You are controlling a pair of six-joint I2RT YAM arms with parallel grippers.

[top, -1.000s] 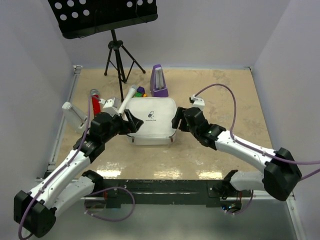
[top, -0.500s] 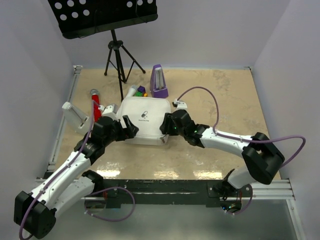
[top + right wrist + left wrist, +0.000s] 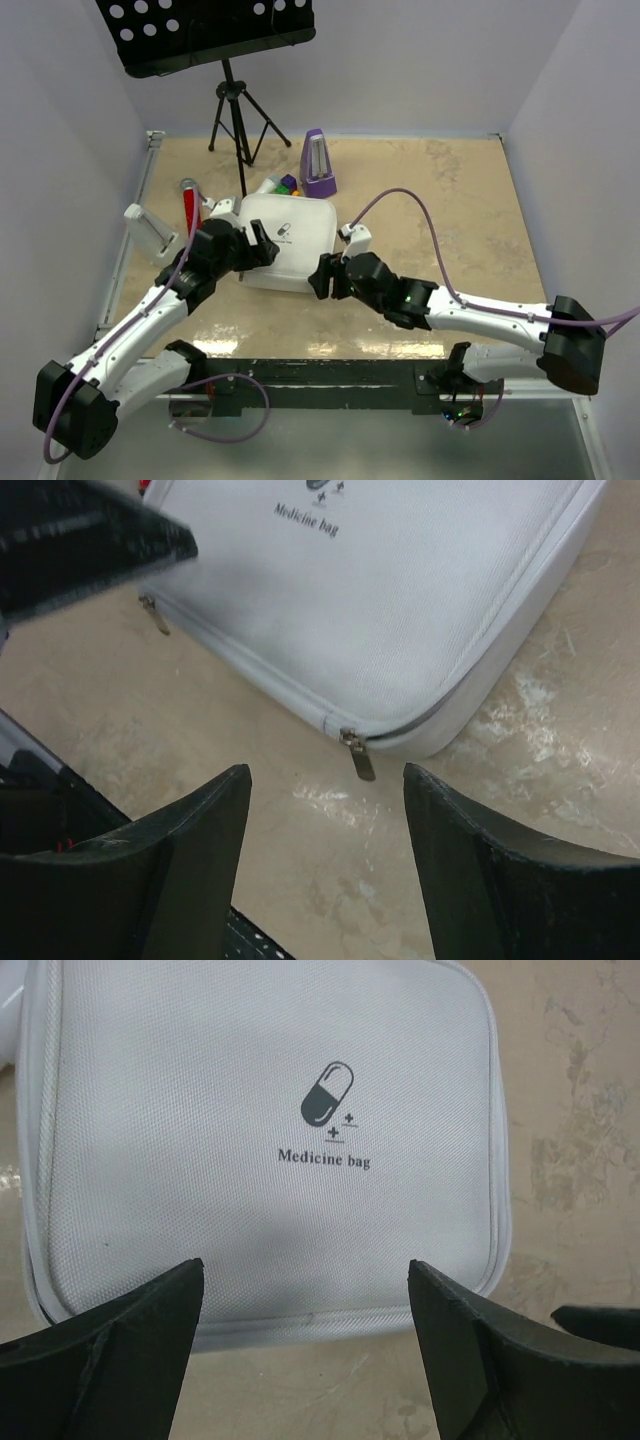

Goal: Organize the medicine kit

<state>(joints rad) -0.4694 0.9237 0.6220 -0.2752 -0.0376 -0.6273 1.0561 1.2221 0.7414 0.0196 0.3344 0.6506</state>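
Observation:
The medicine kit (image 3: pixel 290 238) is a white zipped case with a pill logo, lying shut on the table. In the left wrist view the medicine kit (image 3: pixel 270 1140) fills the frame past my left gripper (image 3: pixel 305 1280). That left gripper (image 3: pixel 262 248) is open at the case's left edge, with the case's fabric and some table visible between its fingers. My right gripper (image 3: pixel 318 278) is open at the near right corner. In the right wrist view a metal zipper pull (image 3: pixel 361 760) hangs from the medicine kit (image 3: pixel 400 600), just beyond my right gripper (image 3: pixel 325 775) and untouched. A second zipper pull (image 3: pixel 153 613) lies further left.
A purple metronome (image 3: pixel 318 163) stands behind the case, beside small coloured items (image 3: pixel 285 183). A music stand's tripod (image 3: pixel 235 110) is at the back left. A red tube (image 3: pixel 190 205) and white pieces (image 3: pixel 150 232) lie to the left. Walls enclose the table.
My right arm has swung from the case's right side down and left to its near right corner. The case has shifted a little to the left. My left gripper has moved slightly with it.

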